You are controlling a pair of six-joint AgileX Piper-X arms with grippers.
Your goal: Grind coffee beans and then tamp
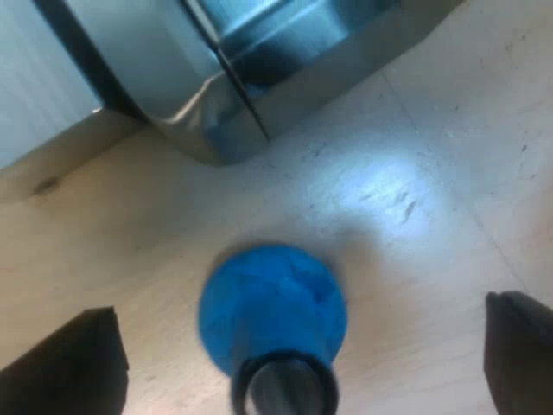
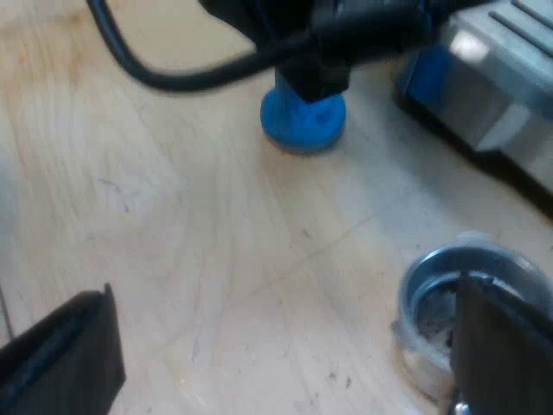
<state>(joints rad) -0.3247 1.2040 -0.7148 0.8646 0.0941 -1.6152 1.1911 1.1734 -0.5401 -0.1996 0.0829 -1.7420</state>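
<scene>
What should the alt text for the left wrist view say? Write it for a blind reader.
A blue tamper stands on a pale wooden table, between the two wide-open black fingers of the left gripper, neither touching it. Beyond it sits the shiny metal corner of the espresso machine.

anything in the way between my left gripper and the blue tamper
Nothing visible. The left gripper hangs right over the blue tamper, its fingers open to either side of it, with bare table around. The espresso machine stands beyond the tamper, apart from it.
</scene>
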